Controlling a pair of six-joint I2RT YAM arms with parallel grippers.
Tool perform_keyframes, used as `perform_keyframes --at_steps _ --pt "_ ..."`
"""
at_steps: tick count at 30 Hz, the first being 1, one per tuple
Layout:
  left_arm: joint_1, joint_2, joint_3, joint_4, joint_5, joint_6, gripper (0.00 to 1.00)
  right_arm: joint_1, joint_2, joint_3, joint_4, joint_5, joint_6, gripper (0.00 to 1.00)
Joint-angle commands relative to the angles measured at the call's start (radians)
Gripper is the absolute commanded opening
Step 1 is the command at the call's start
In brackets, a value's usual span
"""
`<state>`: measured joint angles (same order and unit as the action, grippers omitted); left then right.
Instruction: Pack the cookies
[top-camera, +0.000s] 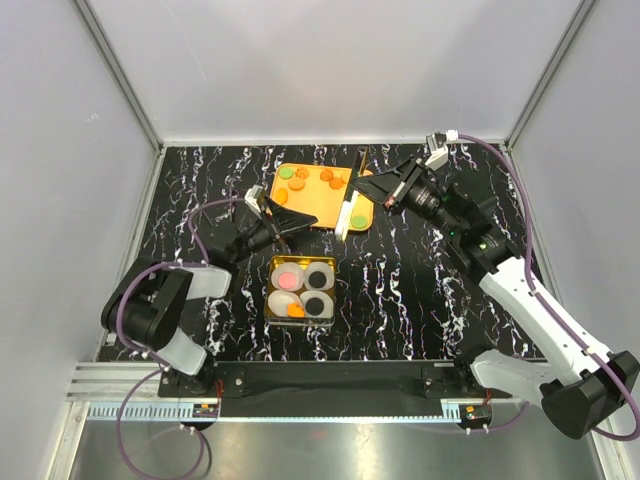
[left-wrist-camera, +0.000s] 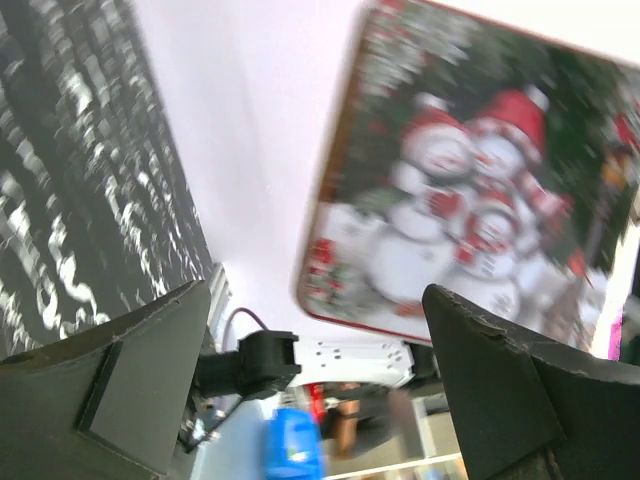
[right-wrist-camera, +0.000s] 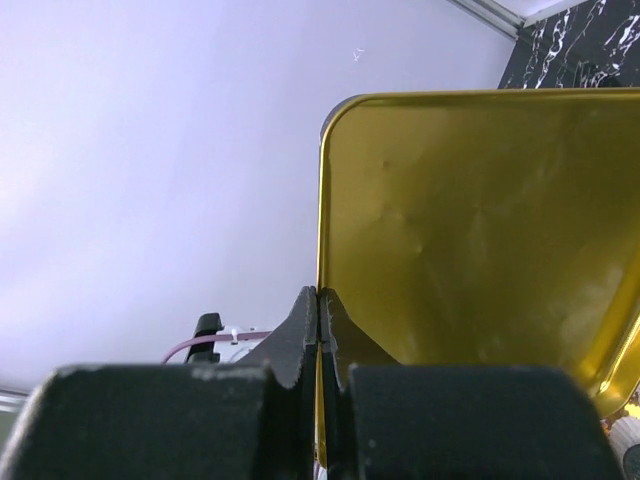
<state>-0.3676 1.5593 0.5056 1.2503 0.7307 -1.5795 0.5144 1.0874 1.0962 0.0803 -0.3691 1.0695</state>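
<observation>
On your black marbled tabletop, the flat orange tray carries loose orange and green cookies. Nearer the arms, a gold rectangular tin holds four white paper cups with more. Your right tool is clamped on the upright snowman-printed tin lid over the tray, and your left tool gapes wide and empty, facing it.
</observation>
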Motion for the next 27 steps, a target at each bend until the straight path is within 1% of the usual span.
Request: perform_keyframes --at_steps 1,3,4,5,6,7,8,9,11,12,13,14,16,18,19,21,22,24,25,26,27 --pt "0.006 -0.014 -0.024 0.394 0.022 -0.08 0.94 -0.011 -0.043 -0.021 0.116 -0.008 0.037 0.0" --pt "0.007 -0.076 -0.039 0.351 0.021 -0.048 0.94 -0.013 -0.047 -0.027 0.121 0.007 0.03 0.0" --pt "0.007 -0.1 -0.044 0.289 0.016 -0.033 0.94 -0.013 -0.049 -0.039 0.127 0.012 0.032 0.0" --pt "0.006 -0.161 -0.056 0.259 -0.006 -0.014 0.94 -0.013 -0.05 -0.047 0.145 0.019 0.032 0.0" --pt "0.006 -0.191 -0.067 0.227 -0.029 -0.011 0.94 -0.013 -0.05 -0.055 0.156 0.022 0.038 0.0" --pt "0.002 -0.229 -0.082 0.157 -0.059 -0.016 0.95 -0.011 -0.05 -0.073 0.17 0.027 0.041 0.0" --pt "-0.014 -0.257 -0.113 0.128 -0.129 -0.036 0.95 -0.013 -0.049 -0.081 0.191 0.03 0.041 0.0" --pt "-0.031 -0.327 -0.128 0.091 -0.17 -0.048 0.96 -0.013 -0.044 -0.096 0.203 0.032 0.046 0.0" --pt "-0.085 -0.39 -0.136 -0.032 -0.268 -0.072 0.96 -0.013 -0.037 -0.105 0.242 0.032 0.053 0.0" --pt "-0.102 -0.428 -0.131 -0.093 -0.293 -0.074 0.96 -0.013 -0.032 -0.11 0.257 0.026 0.059 0.0" --pt "-0.114 -0.499 -0.125 -0.244 -0.318 -0.073 0.96 -0.013 -0.027 -0.116 0.268 0.022 0.061 0.0" --pt "-0.137 -0.54 -0.105 -0.34 -0.365 -0.063 0.97 -0.013 -0.027 -0.116 0.28 0.019 0.061 0.0" --pt "-0.142 -0.631 -0.09 -0.522 -0.396 -0.05 0.97 -0.013 -0.027 -0.121 0.286 0.018 0.061 0.0" --pt "-0.146 -0.682 -0.091 -0.609 -0.427 -0.068 0.97 -0.013 -0.04 -0.13 0.299 0.021 0.053 0.0" --pt "-0.148 -0.727 -0.091 -0.633 -0.444 -0.083 0.98 -0.013 -0.043 -0.133 0.306 0.024 0.052 0.0" --pt "-0.163 -0.763 -0.093 -0.696 -0.464 -0.112 0.99 -0.013 -0.049 -0.148 0.318 0.032 0.046 0.0" --pt "-0.172 -0.772 -0.096 -0.695 -0.484 -0.147 0.99 -0.013 -0.05 -0.153 0.341 0.032 0.047 0.0" --pt "-0.224 -0.782 -0.101 -0.687 -0.511 -0.189 0.99 -0.013 -0.041 -0.16 0.358 0.036 0.049 0.0" --pt "-0.244 -0.779 -0.093 -0.681 -0.551 -0.217 0.99 -0.013 -0.038 -0.159 0.372 0.033 0.05 0.0" --pt "-0.286 -0.762 -0.088 -0.674 -0.569 -0.226 0.99 -0.013 -0.028 -0.159 0.384 0.029 0.052 0.0" --pt "-0.303 -0.749 -0.084 -0.643 -0.583 -0.237 0.99 -0.013 -0.023 -0.162 0.395 0.029 0.05 0.0"
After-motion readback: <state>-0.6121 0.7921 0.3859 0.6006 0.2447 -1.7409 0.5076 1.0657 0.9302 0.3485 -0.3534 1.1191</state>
